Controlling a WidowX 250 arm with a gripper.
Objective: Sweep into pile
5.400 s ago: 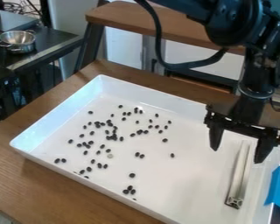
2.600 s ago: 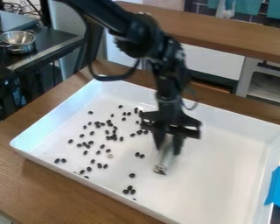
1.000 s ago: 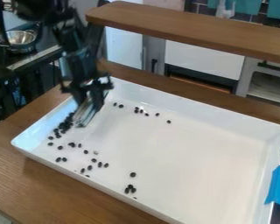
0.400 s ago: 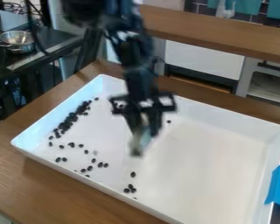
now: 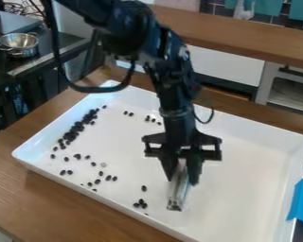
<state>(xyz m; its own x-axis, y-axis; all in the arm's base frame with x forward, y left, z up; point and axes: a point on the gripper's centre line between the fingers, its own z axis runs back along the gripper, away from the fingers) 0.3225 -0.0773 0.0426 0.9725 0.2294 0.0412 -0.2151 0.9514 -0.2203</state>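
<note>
Black jointed arm (image 5: pixel 175 90), black cable (image 5: pixel 91 89)

The white tray (image 5: pixel 249 184) sits on the wooden counter (image 5: pixel 27 191). The pincer (image 5: pixel 182 176) is positioned over the middle of the tray, fingers closed on a pale, elongated bar (image 5: pixel 175 197), which is angled downward. A dense band of dark beans (image 5: pixel 73 133) lies along the tray's left wall as viewed. Loose beans (image 5: pixel 108 177) are scattered toward the near wall; a small cluster (image 5: pixel 140 204) lies near the bar's lower end. Blue tape (image 5: pixel 300 203) is located at the right edge. A metal bowl (image 5: pixel 18 42) stands at upper left.
</note>
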